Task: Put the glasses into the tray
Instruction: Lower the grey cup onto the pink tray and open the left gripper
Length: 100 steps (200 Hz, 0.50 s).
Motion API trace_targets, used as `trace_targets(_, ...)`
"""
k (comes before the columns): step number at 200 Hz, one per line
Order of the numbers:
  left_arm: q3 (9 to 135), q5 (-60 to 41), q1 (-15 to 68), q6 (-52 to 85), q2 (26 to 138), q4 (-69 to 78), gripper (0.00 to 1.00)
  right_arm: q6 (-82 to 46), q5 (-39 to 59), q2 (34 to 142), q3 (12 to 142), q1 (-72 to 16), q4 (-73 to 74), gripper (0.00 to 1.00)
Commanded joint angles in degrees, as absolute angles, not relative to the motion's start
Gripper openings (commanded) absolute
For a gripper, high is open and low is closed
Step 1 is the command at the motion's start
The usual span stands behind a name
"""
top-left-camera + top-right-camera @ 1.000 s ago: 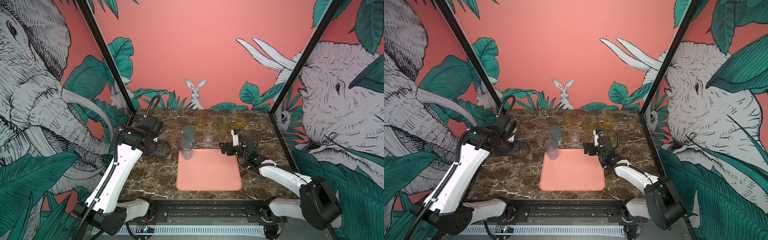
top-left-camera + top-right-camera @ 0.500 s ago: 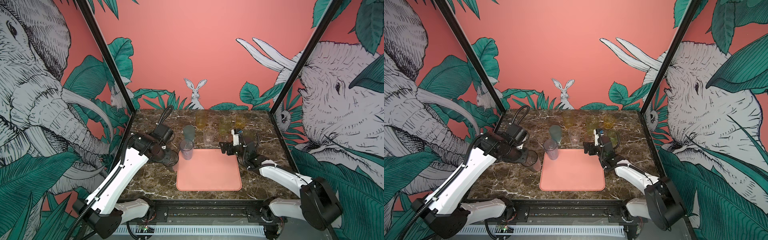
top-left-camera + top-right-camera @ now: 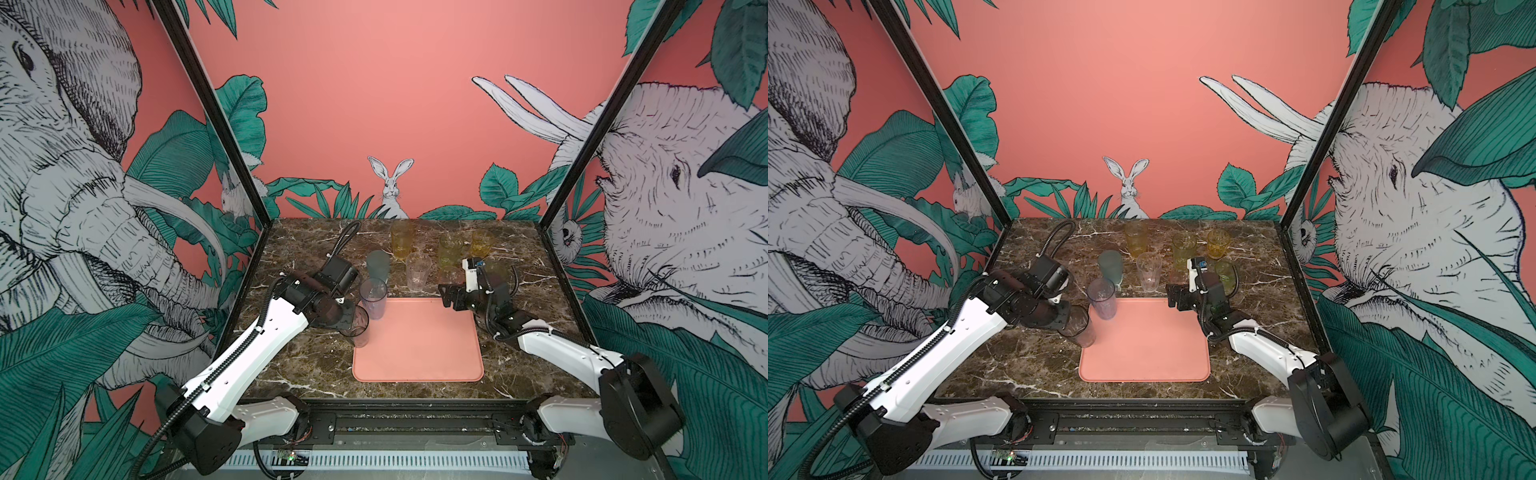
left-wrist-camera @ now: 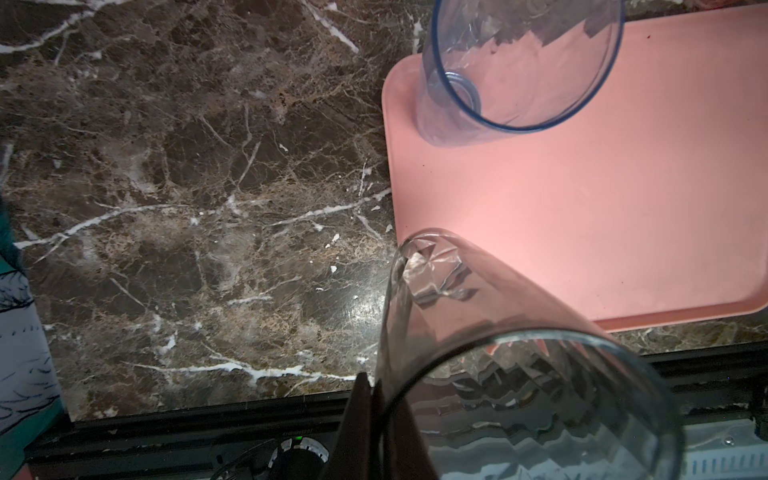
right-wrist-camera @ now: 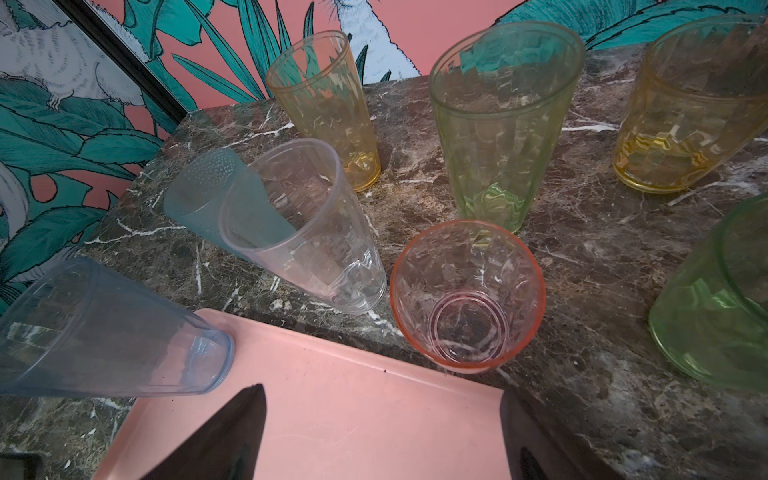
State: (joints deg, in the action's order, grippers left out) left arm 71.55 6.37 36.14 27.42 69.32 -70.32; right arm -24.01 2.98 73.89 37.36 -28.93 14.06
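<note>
**Smoky glass in my left pincer, at the tray's left edge**

My left pincer [image 4: 372, 390] is clamped tight on the rim of the smoky grey glass [image 3: 360, 330]. In the left wrist view the rim passes between my 2 dark fingers [image 4: 359, 419]. The glass is mouth-up and slightly tilted, just beside the left edge of the tray [image 3: 419, 345]. I cannot tell whether its base touches the marble table [image 3: 307, 365].

My right pincer [image 3: 448, 296] is spread wide and holds nothing. It hovers over the tray's far right corner, facing the glasses at the back.

Only 1 glass is in the tray. The bluish glass [image 3: 374, 297] stands upright in the far left corner, near the smoky one but apart from it. The rest of the salmon-pink tray is bare.

The other 7 glasses stand upright on the marble behind the tray:
- The teal-grey glass [image 3: 378, 266] is just behind the bluish one.
- The clear glass [image 3: 417, 270] is to its right, near the tray's far edge.
- The short pink glass [image 5: 465, 299] stands just past that edge, straight ahead of my right pincer.
- The tall amber glass [image 3: 402, 241] is in the back row.
- The tall yellow-green glass [image 3: 451, 249] is to its right.
- The short amber glass [image 3: 482, 243] is further right.
- The short green glass [image 5: 715, 311] is off to the right, beside my right wrist.
</note>
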Motion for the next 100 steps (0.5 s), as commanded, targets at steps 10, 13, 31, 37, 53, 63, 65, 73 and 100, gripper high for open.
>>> trace_targets(10, 69.3, 5.01, 37.08, 29.44, 70.29, -64.93, 0.0, -24.08, 2.28, 74.11, 37.75, -28.86, 15.75, 0.9)
trace_targets(13, 69.1, 5.01, 37.13, 29.51, 70.44, -64.64, 0.0, -24.08, 2.31, 74.21, 37.79, -28.89, 15.81, 0.9)
trace_targets(31, 68.58, 4.92, 37.31, 30.0, 71.65, -63.12, 0.0, -24.08, 2.44, 74.19, 37.9, -28.87, 15.71, 0.9)
trace_targets(37, 68.51, 4.84, 37.35, 30.13, 72.01, -62.76, 0.0, -24.15, 2.46, 74.27, 37.97, -28.83, 15.56, 0.9)
trace_targets(53, 68.21, 4.42, 37.44, 30.41, 73.03, -61.56, 0.0, -24.13, 2.46, 74.28, 38.03, -28.89, 15.41, 0.9)
trace_targets(63, 68.12, 4.29, 37.5, 30.47, 73.77, -60.91, 0.0, -24.08, 2.46, 74.27, 38.11, -28.86, 15.35, 0.9)
trace_targets(65, 68.12, 4.24, 37.52, 30.49, 73.94, -60.87, 0.0, -24.08, 2.46, 74.27, 38.13, -28.84, 15.32, 0.9)
trace_targets(73, 68.2, 4.22, 37.6, 30.45, 74.47, -60.58, 0.0, -24.09, 2.49, 74.27, 38.21, -28.84, 15.21, 0.9)
trace_targets(100, 68.3, 4.45, 37.79, 30.5, 76.07, -60.22, 0.0, -24.13, 2.63, 74.56, 38.41, -28.91, 14.94, 0.9)
